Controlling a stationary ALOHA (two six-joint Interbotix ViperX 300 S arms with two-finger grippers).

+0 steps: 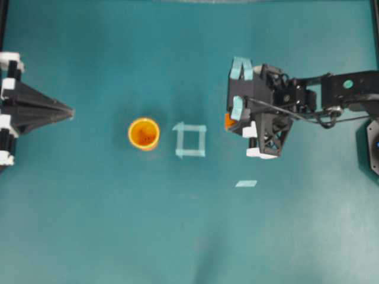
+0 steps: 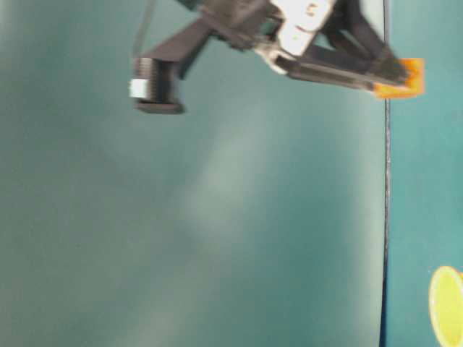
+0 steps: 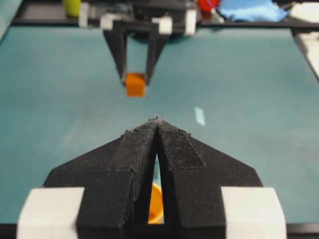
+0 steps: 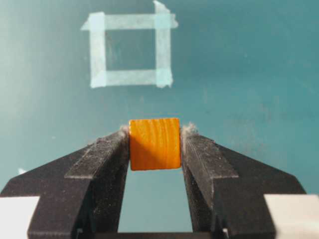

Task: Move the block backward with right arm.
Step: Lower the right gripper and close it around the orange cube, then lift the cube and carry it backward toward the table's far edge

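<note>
The small orange wooden cube, the block (image 4: 154, 143), sits clamped between the two black padded fingertips (image 4: 107, 149) of the right gripper (image 4: 154, 149), one pad flat against each side face. The left wrist view shows the block (image 3: 135, 84) hanging clear of the teal table surface (image 1: 89, 225), lifted rather than pushed; a squeeze on opposite faces keeps it from turning during transport. In the overhead view only a sliver of the block (image 1: 227, 122) shows at the tip of the right arm (image 1: 308, 97), to the right of the pale tape square (image 1: 190, 140) marked on the table. The round yellow-orange cup (image 1: 144, 134) stands upright beyond that square, well apart from the block. A loose strip of pale tape (image 1: 246, 183) lies near the right arm. The left gripper (image 3: 157, 122) rests at the table's left edge, its black pointed jaws pressed together on nothing, clear of the working area. By judgement, the block is grasped and raised, with the set-down farther back not yet done.
</note>
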